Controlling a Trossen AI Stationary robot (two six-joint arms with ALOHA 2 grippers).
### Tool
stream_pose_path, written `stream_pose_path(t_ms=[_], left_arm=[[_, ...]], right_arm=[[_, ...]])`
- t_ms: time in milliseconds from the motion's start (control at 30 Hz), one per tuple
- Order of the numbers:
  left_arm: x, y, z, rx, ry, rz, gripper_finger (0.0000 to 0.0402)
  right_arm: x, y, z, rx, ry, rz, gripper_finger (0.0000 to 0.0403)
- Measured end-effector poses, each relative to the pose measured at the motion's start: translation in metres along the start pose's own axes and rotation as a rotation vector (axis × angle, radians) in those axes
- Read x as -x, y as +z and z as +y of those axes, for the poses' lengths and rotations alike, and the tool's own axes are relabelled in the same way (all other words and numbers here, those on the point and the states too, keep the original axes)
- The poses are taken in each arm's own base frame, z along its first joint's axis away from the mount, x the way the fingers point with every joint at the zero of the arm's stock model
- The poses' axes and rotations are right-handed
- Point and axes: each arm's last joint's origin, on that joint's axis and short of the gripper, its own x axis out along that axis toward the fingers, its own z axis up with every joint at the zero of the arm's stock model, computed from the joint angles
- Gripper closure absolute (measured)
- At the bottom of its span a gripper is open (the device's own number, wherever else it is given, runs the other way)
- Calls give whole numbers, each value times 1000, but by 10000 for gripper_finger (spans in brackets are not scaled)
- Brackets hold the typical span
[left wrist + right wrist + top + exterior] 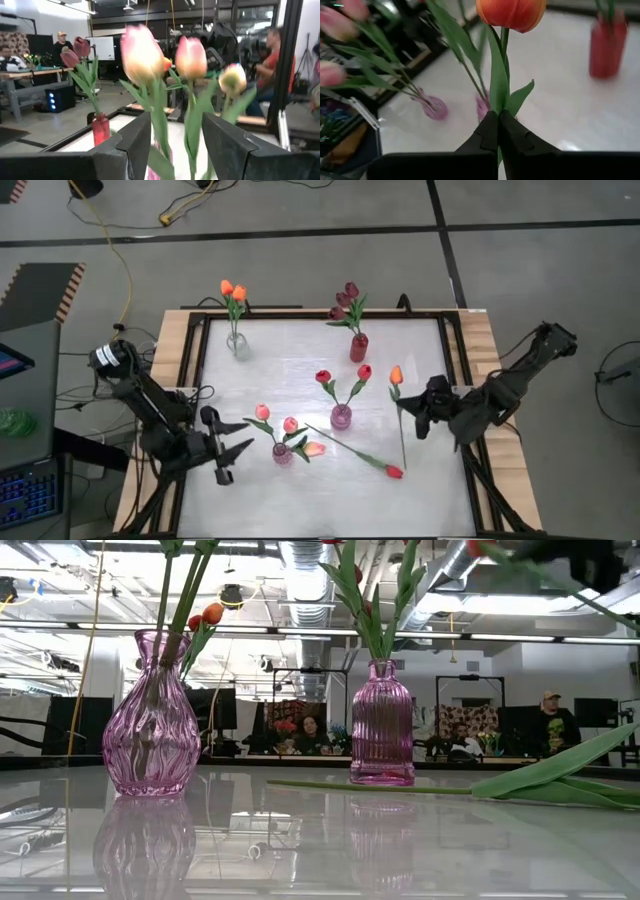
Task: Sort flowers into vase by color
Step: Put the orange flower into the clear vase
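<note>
Two grippers over the white table (300, 370). Right gripper (498, 131) with jaws pressed together on the stem of an orange tulip (511, 12), head straight above the fingertips, leaves just past them. Left gripper (176, 131) with jaws partly apart, holding nothing; directly ahead between the fingers, three pink tulips (141, 54) standing in a pink vase (283, 452). Beyond, maroon tulips (75, 52) in a red vase (100, 128). On the table between both grippers, one red tulip (393, 471) lying flat.
</note>
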Motion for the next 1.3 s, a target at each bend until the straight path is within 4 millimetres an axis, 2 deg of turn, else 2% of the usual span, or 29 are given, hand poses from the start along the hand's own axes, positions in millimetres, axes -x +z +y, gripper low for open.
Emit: stream_pose_path(t_ms=[433, 867, 1033, 1300], left_arm=[[-2, 57, 44, 90, -45, -139, 236], [-24, 77, 85, 130, -111, -281, 236], [-37, 87, 90, 107, -131, -274, 237], [-69, 117, 92, 20, -177, -174, 237]], right_arm=[[32, 48, 7, 299, 161, -312, 372], [62, 90, 18, 522, 247, -653, 372], [63, 98, 19, 562, 303, -730, 372], [59, 114, 21, 569, 236, -761, 372]])
